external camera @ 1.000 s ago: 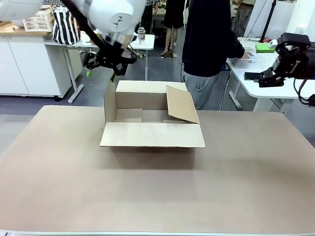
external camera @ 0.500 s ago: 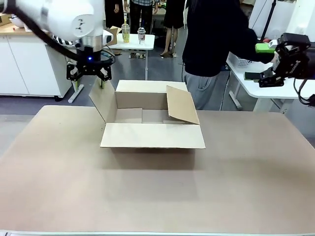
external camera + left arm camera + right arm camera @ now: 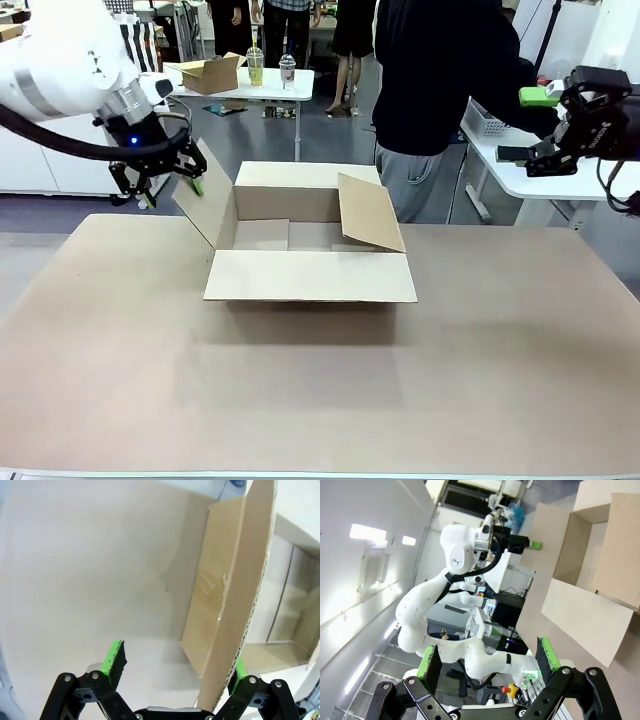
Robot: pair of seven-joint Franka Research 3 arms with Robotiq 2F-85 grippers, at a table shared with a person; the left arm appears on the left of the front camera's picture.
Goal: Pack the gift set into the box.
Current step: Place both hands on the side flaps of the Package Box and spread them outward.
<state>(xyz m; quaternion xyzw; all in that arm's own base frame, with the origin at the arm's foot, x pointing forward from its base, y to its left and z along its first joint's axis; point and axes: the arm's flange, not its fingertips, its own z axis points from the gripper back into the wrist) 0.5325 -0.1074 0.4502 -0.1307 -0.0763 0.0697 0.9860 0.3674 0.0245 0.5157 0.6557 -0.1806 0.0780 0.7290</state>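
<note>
Front view: the box (image 3: 310, 276) sits mid-table (image 3: 500, 360), top open, long axis running left to right.
Left claw (image 3: 172, 188): at the box's left end, fingers apart, astride the left flap (image 3: 245, 580), which leans outward; the flap lies close against one pad.
Right claw (image 3: 488, 657): well off to the box's right, raised, fingers apart, nothing between them.
Nearer arm: the left.
In the way: the right flap (image 3: 370, 212) tilts inward over the opening and probably needs folding out.
Behind the box: a person (image 3: 440, 80).
</note>
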